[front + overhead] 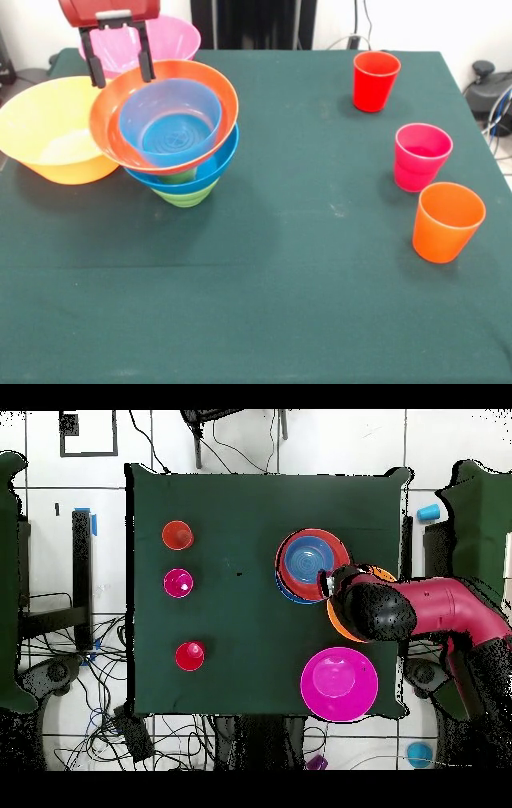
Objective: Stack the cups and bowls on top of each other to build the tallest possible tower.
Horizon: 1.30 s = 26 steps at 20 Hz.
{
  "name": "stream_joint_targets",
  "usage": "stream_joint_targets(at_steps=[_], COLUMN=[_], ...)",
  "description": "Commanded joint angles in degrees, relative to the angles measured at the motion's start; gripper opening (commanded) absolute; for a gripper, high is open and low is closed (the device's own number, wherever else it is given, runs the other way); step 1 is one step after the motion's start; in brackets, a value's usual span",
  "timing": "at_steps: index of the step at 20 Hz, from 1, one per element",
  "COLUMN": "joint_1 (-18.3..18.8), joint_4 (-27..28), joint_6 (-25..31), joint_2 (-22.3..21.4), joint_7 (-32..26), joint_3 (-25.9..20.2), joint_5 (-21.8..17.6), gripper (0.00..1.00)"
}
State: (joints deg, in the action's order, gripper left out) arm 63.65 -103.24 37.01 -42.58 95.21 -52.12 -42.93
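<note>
The tower (180, 140) was seen on the green counter (288, 304), at about ten o'clock from the counter's middle in the front view. It was made up of the small green bowl (186, 195) at the base, the wide blue bowl (210, 174) on it, the shallow orange-red bowl (108, 128) tilted above that, and the small translucent blue bowl (170, 122) nested inside. The gripper (120, 60) was held at about half past ten of the orange-red bowl's rim, its jaws spread apart and gripping nothing, with one finger just over the rim. The big yellow-orange bowl (44, 128) was set touching the tower at nine o'clock, and the big pink bowl (172, 38) lay behind. The red cup (374, 80), the magenta-pink cup (421, 156) and the orange cup (446, 222) were stood upright, well apart from the tower at three o'clock.
</note>
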Motion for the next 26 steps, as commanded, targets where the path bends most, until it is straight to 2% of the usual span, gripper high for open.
stream_joint_targets(at_steps=[1, 7, 13, 21, 26], joint_1=[-3.92, -6.65, -9.34, -12.59, -16.65], joint_4=[-0.63, 0.16, 0.14, 0.64, 0.51], joint_6=[4.98, 4.56, 4.07, -0.43, -1.67], joint_2=[-1.02, -1.75, -4.63, -5.88, -7.88], joint_7=[-9.87, -5.38, -1.31, 2.65, 7.3], joint_3=[0.61, 0.99, 1.39, 3.49, 5.67], joint_5=[-1.33, 0.72, 4.17, 4.45, 4.3], gripper=[1.0, 1.0, 1.0, 1.0, 1.0])
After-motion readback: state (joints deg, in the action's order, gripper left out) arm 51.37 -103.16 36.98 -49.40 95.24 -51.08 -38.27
